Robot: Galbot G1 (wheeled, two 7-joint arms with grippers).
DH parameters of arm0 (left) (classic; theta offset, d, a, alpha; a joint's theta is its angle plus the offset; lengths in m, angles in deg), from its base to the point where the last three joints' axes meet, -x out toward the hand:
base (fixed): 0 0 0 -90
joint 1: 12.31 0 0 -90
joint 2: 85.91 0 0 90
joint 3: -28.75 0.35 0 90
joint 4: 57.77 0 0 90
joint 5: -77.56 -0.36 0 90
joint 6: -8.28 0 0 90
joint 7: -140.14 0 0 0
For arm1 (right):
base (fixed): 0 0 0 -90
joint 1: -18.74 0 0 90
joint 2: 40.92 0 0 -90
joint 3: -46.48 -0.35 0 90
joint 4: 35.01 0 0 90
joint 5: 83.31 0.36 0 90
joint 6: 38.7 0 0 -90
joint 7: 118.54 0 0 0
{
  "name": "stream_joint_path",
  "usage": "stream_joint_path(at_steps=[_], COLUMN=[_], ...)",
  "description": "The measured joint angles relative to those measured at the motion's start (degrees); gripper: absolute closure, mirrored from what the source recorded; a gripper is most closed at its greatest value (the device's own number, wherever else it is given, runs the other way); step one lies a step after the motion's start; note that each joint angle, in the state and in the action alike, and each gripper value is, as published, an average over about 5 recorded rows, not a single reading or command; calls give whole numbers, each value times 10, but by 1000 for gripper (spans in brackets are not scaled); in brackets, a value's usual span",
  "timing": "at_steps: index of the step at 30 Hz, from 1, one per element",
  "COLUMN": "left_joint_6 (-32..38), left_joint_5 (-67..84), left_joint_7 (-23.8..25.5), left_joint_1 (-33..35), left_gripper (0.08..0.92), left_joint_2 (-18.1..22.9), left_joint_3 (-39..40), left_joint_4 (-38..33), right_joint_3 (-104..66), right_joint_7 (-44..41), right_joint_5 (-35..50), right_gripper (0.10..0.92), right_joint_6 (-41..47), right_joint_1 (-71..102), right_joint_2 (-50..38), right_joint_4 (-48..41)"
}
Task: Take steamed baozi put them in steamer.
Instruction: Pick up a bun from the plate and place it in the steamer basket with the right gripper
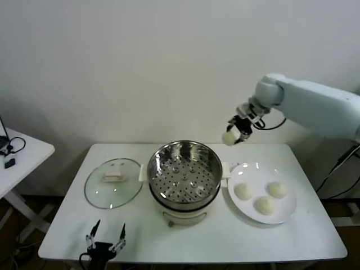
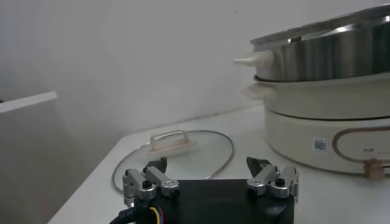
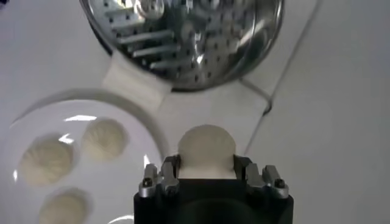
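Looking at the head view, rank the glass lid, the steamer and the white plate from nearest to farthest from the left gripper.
Measured from the left gripper, open at the table's front edge:
1. Glass lid, just beyond the gripper, on the robot's left side.
2. Steamer, mid-table, to the gripper's right.
3. White plate, on the robot's right side, holding three baozi.

A: Where are the buns?

B: Three steamed baozi [image 1: 261,197], round and cream-white, lie close together on the white plate, just right of the steamer [image 1: 184,174]. A fourth baozi [image 1: 230,137] is up in the air, clamped in the right tool [image 1: 238,130] above the gap between steamer and plate.

A: And the steamer?

B: Shiny steel, upright on its cream base, lid off; the perforated floor looks bare, though glare hides some of it.
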Motion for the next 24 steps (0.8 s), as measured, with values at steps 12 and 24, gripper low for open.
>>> stream_joint_path(at_steps=[12, 24], left_joint_6=[-1, -1], left_joint_5=[-1, -1], left_joint_7=[0, 1], left_joint_1=[2, -3], left_gripper=[177, 177], left_joint_2=[5, 6], left_joint_3=[-4, -6], left_joint_4=[-6, -2], right_joint_3=[27, 8], right_joint_7=[19, 42], right_joint_5=[-48, -147], right_gripper=[398, 397], right_joint_6=[-129, -226], right_joint_1=[8, 88], right_joint_2=[110, 186], right_joint_4=[-19, -120])
